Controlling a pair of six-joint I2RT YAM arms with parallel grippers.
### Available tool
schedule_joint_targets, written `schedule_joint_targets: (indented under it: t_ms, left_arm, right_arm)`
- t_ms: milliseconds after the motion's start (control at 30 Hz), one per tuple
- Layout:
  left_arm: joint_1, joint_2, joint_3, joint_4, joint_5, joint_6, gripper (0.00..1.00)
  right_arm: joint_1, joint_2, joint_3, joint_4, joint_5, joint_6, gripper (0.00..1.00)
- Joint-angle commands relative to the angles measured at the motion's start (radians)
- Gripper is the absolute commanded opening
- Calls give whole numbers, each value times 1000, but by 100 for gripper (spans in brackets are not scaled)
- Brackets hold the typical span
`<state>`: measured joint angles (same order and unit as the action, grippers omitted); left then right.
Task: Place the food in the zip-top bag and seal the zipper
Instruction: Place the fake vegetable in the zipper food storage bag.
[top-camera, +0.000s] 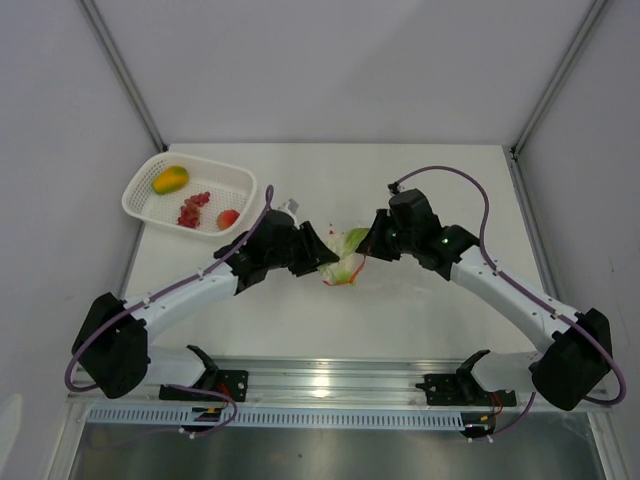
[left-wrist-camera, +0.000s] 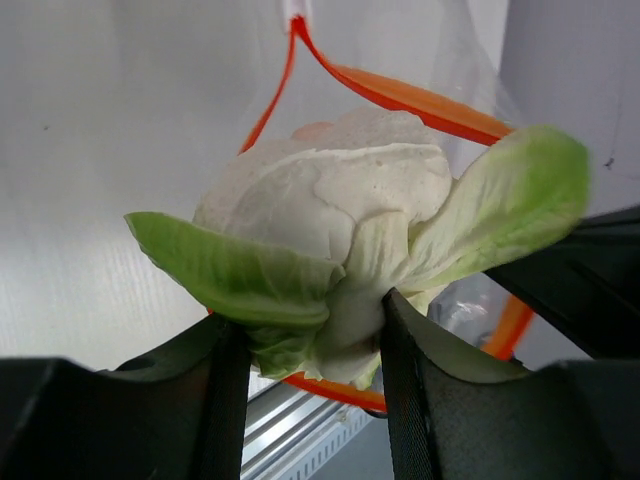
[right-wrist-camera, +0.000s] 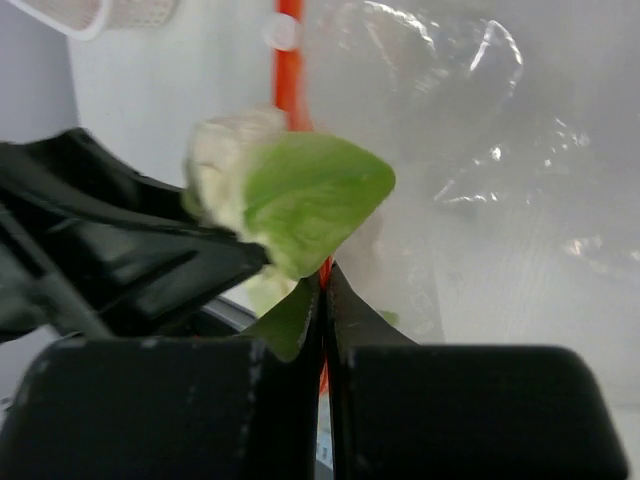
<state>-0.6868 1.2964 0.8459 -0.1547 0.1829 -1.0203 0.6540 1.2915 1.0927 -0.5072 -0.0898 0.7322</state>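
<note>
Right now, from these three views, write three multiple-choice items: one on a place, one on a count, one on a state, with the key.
1. Where is the yellow-orange toy mango? A in the white plastic mesh basket; B on the bare table; C on the metal rail.
2. How many toy foods lie in that basket? A one; B three; C five.
3. What is the left pincer doing? A standing empty; B holding the mango; C gripping the white-and-green leafy toy vegetable.
Key: 1 A, it lies in the basket's far-left corner. 2 B, mango, red grape bunch, red-orange round fruit. 3 C, it clamps the vegetable's base; the right pincer is shut on the clear zip-top bag's red-orange zipper strip.
</note>
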Motion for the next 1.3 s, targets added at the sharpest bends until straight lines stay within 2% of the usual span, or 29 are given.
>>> schedule_joint_targets:
  t_ms: [0, 133, 300, 500, 767, 933, 1067, 1233, 1267]
  left_arm:
    - [-31, 32, 44, -127, -74, -6, 1]
    - [-39, 79, 100, -181, -65, 29, 1]
    - [-68, 156, 216, -279, -68, 88, 1]
    - [-86, 141, 223, -200, 33, 138, 0]
    - [-91, 89, 187, -97, 210, 227, 0]
    - [-91, 90, 111, 124, 392, 265, 1]
    - [-91, 168, 113, 201, 466, 289, 1]
    - [-88, 299, 90, 392, 618, 166, 1]
    - [-88, 308, 84, 473, 657, 146, 1]
  right_arm:
    - [13, -44, 19, 142, -70, 96, 0]
    - [22, -34, 22, 162, -85, 98, 0]
    - [42, -2, 33, 159, -94, 6, 0]
    - [56, 29, 21, 131, -85, -53, 0]
    - [56, 23, 4, 70, 50, -120, 0]
    - [55, 26, 10, 65, 62, -158, 0]
    - [55, 31, 32, 67, 7, -151, 0]
    - [55, 34, 41, 72, -21, -160, 0]
    - [53, 34, 39, 64, -16, -169, 0]
